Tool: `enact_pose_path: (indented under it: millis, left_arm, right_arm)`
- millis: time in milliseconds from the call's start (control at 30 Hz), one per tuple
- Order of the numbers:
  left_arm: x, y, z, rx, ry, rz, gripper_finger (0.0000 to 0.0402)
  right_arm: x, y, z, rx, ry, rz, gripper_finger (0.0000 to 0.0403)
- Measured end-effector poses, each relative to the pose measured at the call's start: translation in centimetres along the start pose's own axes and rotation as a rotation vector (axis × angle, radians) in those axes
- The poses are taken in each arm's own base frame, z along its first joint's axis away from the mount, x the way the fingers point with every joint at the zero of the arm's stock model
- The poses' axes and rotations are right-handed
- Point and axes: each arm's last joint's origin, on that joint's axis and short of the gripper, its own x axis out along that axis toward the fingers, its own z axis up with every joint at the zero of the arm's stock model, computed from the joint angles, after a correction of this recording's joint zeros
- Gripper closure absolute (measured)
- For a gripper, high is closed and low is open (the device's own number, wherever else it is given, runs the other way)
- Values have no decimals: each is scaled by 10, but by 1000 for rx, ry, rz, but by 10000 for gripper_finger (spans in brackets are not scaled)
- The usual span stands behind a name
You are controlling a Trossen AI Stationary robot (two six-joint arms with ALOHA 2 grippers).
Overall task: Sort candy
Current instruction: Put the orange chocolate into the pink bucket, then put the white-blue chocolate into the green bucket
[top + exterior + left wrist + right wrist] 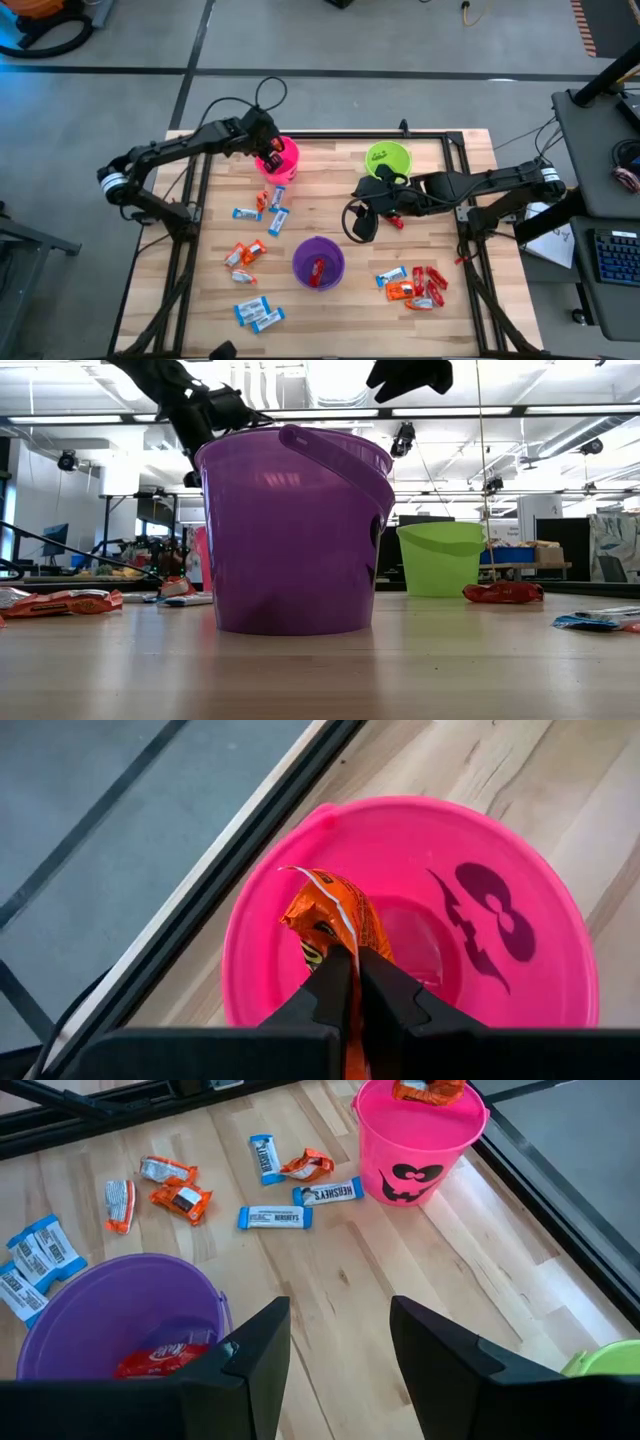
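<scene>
The orange candy [335, 915] is pinched between the left gripper's [352, 982] fingers, right over the pink cup [520, 870]. It pokes straight out past the fingertips, long way in line with them, so the cup's open mouth is just below it. I think the next move is only to let go. The left arm reaches across the table's 11 o'clock corner. The right gripper [338, 1342] hangs with fingers spread and empty, between the purple cup [60, 1305] and green cup [387, 158]. More candy [415, 285] lies at 5 o'clock.
</scene>
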Motion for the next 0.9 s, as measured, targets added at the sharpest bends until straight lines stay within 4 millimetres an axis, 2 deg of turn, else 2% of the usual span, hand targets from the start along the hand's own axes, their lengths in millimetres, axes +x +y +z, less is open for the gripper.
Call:
enact_pose_path:
  millis: [333, 733, 900]
  left_arm:
    - [3, -1, -1, -18, 8, -1, 396]
    - [2, -1, -1, -47, 8, -1, 323]
    - [-6, -1, -2, -60, -3, -5, 302]
  right_arm:
    - [1, -2, 1, 83, 0, -4, 236]
    - [1, -2, -1, 166, 16, 3, 236]
    - [1, -6, -7, 242, 92, -18, 236]
